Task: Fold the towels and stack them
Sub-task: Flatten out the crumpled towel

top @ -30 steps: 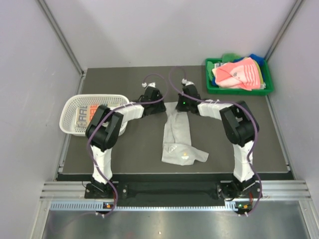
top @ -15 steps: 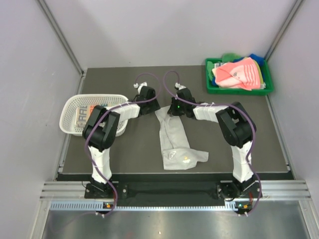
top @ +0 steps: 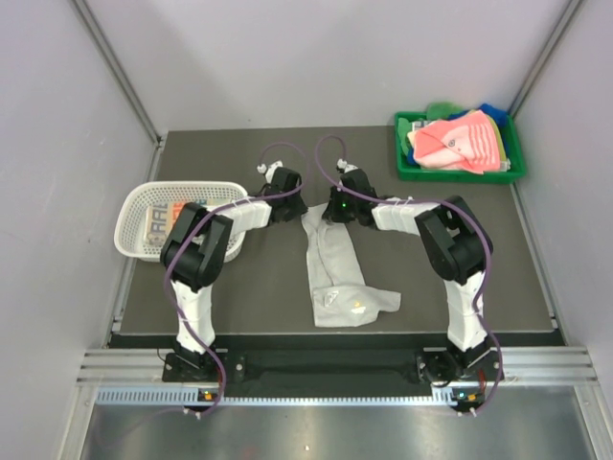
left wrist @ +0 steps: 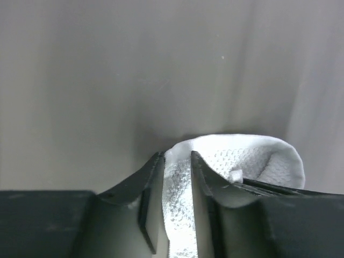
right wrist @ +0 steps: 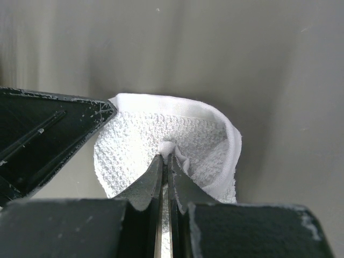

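Towels on the bench (top: 254,292) number one: a grey-white towel (top: 337,273), long and rumpled. A second, the lettered towel (top: 165,222), sits in the white basket (top: 132,203) well to its left. Back and right of it, the green tray (top: 406,169) holds a heap, pink towel (top: 460,144) on top, the rest too hidden to count. Two end effectors are at its far edge: the left end effector (left wrist: 176,158) is closing on a fold, the right end effector (right wrist: 165,158) pinches a tuft. Bare bench flanks it.

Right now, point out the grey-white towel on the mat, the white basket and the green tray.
grey-white towel (top: 337,264), top external view, middle of its long body.
white basket (top: 127,218), top external view, left wall.
green tray (top: 460,175), top external view, near rim.
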{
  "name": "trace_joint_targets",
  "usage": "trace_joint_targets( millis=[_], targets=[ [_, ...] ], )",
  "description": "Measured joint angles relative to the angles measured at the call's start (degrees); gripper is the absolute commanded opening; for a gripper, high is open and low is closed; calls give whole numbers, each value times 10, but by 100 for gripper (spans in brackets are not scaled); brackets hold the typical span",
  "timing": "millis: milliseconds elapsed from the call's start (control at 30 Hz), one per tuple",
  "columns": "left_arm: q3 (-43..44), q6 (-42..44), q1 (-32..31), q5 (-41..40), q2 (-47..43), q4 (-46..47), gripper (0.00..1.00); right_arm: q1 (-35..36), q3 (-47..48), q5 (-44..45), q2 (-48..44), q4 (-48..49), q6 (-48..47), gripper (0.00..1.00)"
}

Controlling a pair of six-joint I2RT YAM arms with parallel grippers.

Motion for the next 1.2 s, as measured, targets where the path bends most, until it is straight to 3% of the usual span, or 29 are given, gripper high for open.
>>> trace_joint_targets(
  millis=[267,500,533,667,767,1200],
  targets=[
    [0,-20,-5,-2,7,9,2,-4,0,-5,0,0,1,0],
    [-2,-20,-5,-1,7,9,0,-12,-6,-18,0,9,5,0],
    [-2,-20,-5,0,7,10,1,-13,-9,-21,-1,13,7,0],
    [-4,-12,-4,13,7,16,32,-19,-23,-30,-4,31,12,0],
    [-10,-11,-5,26,0,27,45,-23,-31,-34,-6,40,16,0],
    [-37,-13,-15,23,-28,11,49,-28,-41,-42,-7,58,21,0]
  ],
)
